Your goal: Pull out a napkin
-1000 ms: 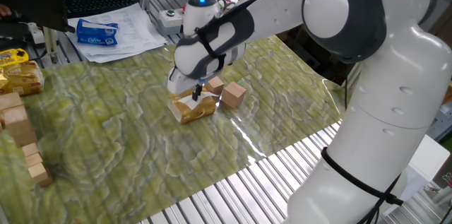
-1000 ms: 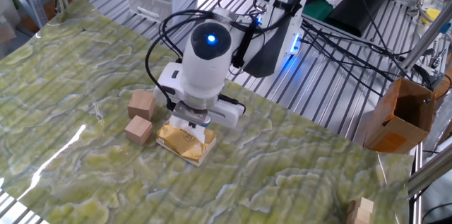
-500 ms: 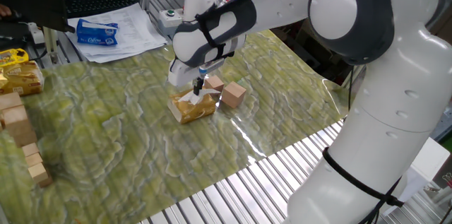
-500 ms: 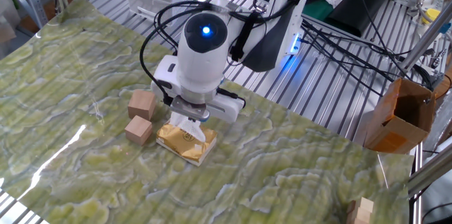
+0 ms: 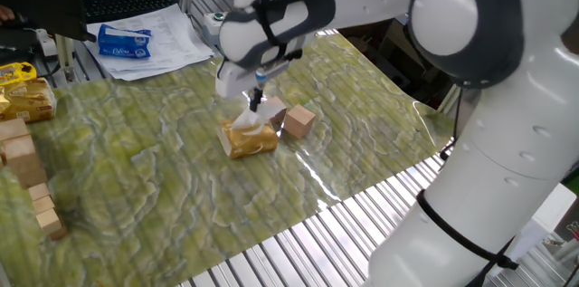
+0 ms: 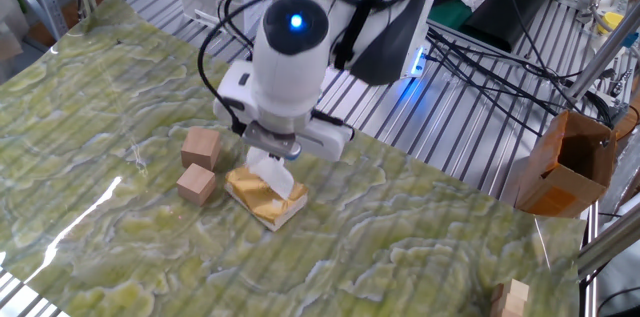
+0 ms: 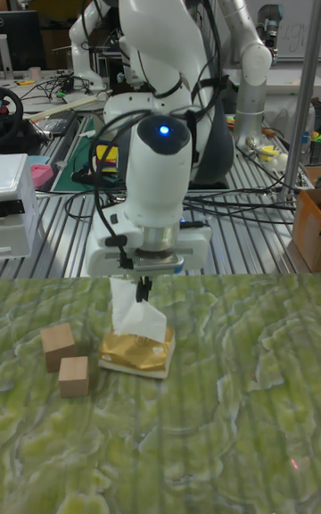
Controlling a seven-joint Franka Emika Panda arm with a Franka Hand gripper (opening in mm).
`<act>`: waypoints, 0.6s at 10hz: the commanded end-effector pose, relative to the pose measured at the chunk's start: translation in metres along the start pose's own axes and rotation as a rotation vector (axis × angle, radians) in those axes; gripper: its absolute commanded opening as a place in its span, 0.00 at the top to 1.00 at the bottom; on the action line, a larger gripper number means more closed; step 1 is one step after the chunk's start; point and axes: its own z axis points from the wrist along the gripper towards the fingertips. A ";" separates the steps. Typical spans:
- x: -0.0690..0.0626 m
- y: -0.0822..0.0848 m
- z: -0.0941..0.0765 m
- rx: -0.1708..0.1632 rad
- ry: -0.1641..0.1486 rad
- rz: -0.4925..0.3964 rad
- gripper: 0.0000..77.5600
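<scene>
Pinching the napkin (image 7: 134,314) between closed fingers, the gripper (image 7: 141,290) hangs straight above the pack (image 7: 135,352), fingers pointing down. Napkin is stretched into a tall, crumpled strip, long axis near vertical, top end caught in the fingertips, bottom end still inside the pack's slot. In the other fixed view the napkin (image 6: 273,172) leans a little, running from the gripper (image 6: 272,153) down to the pack (image 6: 264,198). In one fixed view the napkin (image 5: 250,120) shows as a small white bunch just under the gripper (image 5: 256,102), on top of the pack (image 5: 247,138).

Pack lies flat on the green cloth (image 7: 232,407), directly below the gripper, not lifted as far as can be told.

Two wood blocks (image 7: 66,359) sit beside the pack, to the gripper's side, close but apart from it; in the other fixed view they sit left of the pack (image 6: 199,164). Printed papers (image 5: 149,38) lie well away from the gripper, beyond the cloth edge.
</scene>
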 end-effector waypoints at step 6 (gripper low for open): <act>0.027 0.014 -0.107 0.017 0.071 0.065 0.99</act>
